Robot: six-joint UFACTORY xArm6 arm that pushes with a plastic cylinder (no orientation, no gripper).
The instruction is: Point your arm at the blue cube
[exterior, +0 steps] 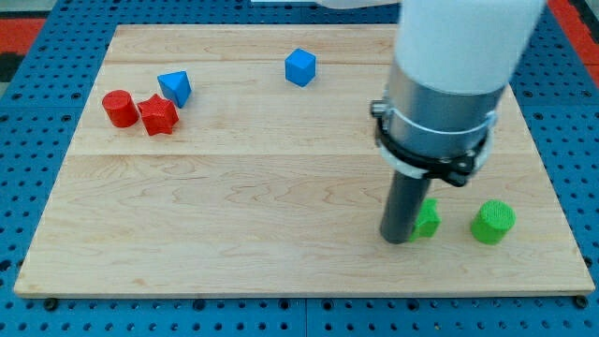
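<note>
Board (281, 187) seen from above and in front; my arm enters from the upper right of the frame. My tip (397, 240) rests on the wood at lower right, touching or just beside a green block (428, 219) that the rod partly hides, so its shape cannot be made out. There is no gripper on this rig, hence nothing to open, close or grasp with; the rod only pushes.

The blue cube (300, 67) sits near the top edge, a little right of centre, well apart from my tip and from every other block. I judge it small, light and rigid, with flat faces that would slide easily on the smooth wood under the slightest push. Since the task is only to point, no hold is needed; if contact came, a flat side face taken squarely would keep it from spinning, whereas a touch at a corner would turn it.

Count, by colour:
- Blue, two: the cube, and a wedge-like blue block (175, 87) at upper left.
- Red, two: a red cylinder (118, 109) and a red star (158, 115), touching or nearly so, just below and left of the wedge.
- Green, two: the hidden one at my tip, and a green cylinder (492, 222) just to its right.

Six blocks in view.
</note>
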